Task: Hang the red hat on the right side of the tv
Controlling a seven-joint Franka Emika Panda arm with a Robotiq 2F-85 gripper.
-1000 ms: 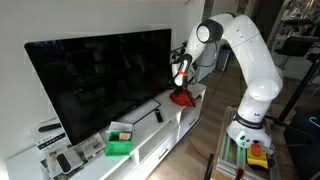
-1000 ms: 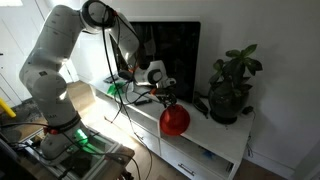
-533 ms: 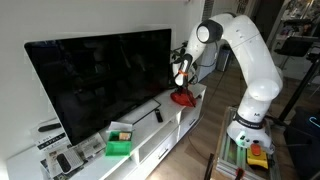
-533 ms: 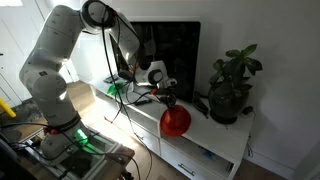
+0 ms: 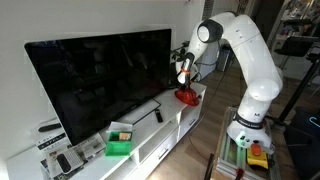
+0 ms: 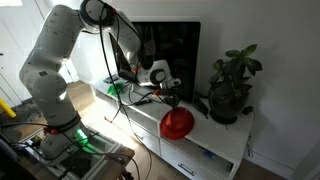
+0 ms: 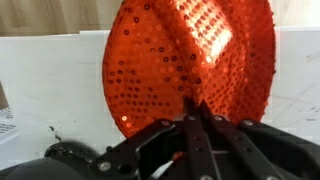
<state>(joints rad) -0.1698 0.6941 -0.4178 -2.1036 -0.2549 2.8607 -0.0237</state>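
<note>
**Hat** (image 5: 186, 96): red, sequinned. It rests under the gripper (image 5: 183, 80), still on the surface (image 5: 172, 122), at the surface's plant (image 6: 232, 85) end and just beside the side edge of the tv (image 5: 100, 75).

**Jaws:** pressed together on the hat's rim, as the wrist view shows.

**Done, as we judge:** approach and grasp.

**Left:** raising the hat to the tv's upper corner, draping it there, then release.

**Hard to make out:** the hat's opening and brim shape. We cannot tell whether the hat touches the tv frame.
</note>
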